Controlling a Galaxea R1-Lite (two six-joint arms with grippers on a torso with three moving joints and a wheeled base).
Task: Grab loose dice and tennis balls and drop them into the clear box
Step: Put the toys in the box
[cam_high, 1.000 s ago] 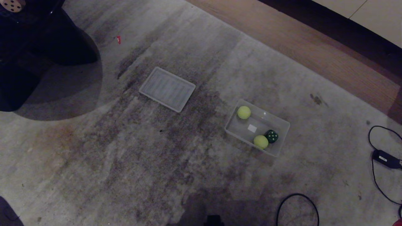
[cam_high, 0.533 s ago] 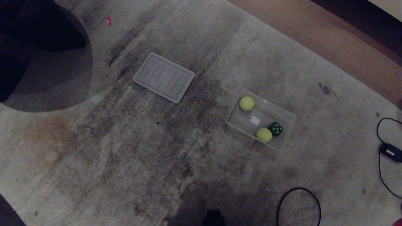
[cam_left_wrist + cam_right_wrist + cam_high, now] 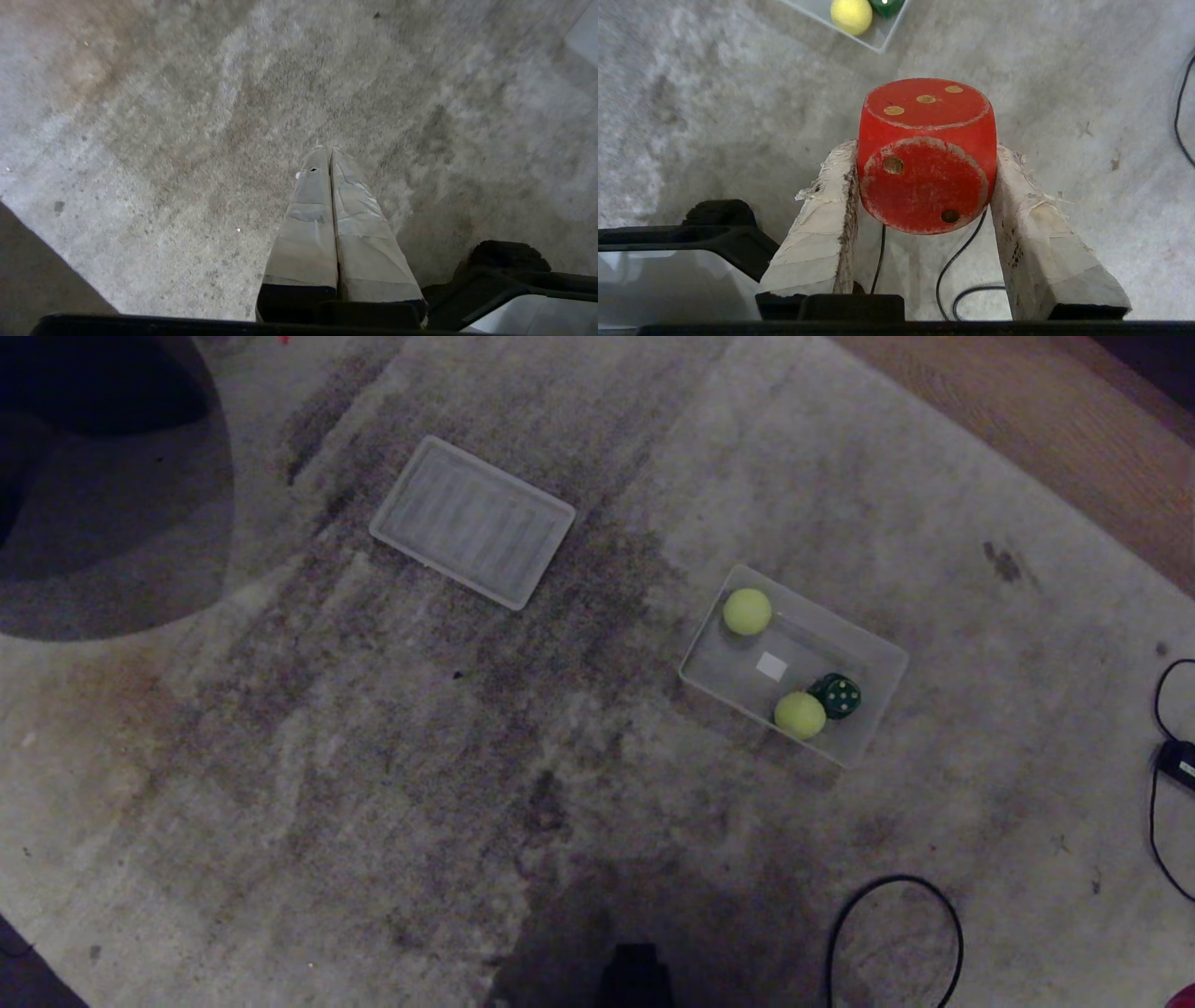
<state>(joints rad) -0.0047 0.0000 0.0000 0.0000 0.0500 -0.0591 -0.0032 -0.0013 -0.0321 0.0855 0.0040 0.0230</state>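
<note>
Two right-gripper fingers (image 3: 822, 219) clamped level around red die (image 3: 927, 154), above carpet (image 3: 691, 116).

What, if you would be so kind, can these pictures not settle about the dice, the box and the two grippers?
- Head view: neither arm shows, so where the grippers sit relative to the clear box is hidden.
- Yellow and tan dice: outside every view.
- Red die, clamped in the right gripper: the faces against the fingers are covered.
- Dark green die: cut by the right wrist view's edge; its pips are too small to count in the head view.
- Left gripper: shut, only carpet beyond.
</note>
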